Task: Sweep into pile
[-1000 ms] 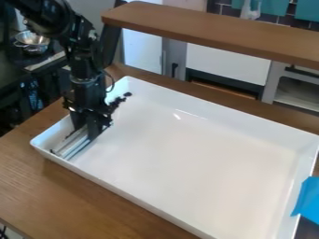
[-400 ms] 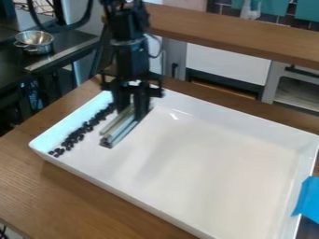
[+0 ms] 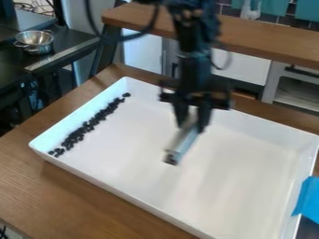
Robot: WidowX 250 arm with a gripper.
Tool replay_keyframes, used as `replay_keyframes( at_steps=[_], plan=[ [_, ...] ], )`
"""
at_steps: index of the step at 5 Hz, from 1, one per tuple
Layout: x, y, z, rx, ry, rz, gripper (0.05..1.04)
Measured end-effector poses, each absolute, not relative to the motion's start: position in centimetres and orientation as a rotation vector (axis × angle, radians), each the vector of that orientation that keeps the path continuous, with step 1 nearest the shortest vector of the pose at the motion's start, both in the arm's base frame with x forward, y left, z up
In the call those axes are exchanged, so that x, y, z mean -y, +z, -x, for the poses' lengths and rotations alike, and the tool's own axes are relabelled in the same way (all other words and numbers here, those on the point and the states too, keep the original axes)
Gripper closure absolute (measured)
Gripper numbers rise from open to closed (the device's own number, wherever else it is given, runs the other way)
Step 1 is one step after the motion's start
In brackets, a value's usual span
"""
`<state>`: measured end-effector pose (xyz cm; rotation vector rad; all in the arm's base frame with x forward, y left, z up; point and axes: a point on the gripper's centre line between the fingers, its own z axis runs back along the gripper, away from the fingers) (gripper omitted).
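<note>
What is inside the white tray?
Small dark pieces lie in a band near one short wall of the tray. The part behind the gripper and its grey tool is covered, so I cannot tell.

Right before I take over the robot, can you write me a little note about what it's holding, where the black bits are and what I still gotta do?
Gripper: shut on the sweeping bar, out over the tray's middle, away from the bits. Can't tell if the bar touches the tray.
Black bits: inside the white tray, in a long thin row by its left wall as the picture shows it.
Done: the bits are gathered into that row.
Left: it's a row, not a heap, so probably push it together from its ends.
</note>
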<state>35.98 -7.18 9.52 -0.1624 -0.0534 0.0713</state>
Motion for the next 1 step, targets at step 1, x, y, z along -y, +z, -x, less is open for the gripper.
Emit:
replay_keyframes(
  at_steps=[1],
  plan=[
    [12.36, 7.18, -37.29, 0.066, 0.069, 0.14, 0.705]
  ],
)
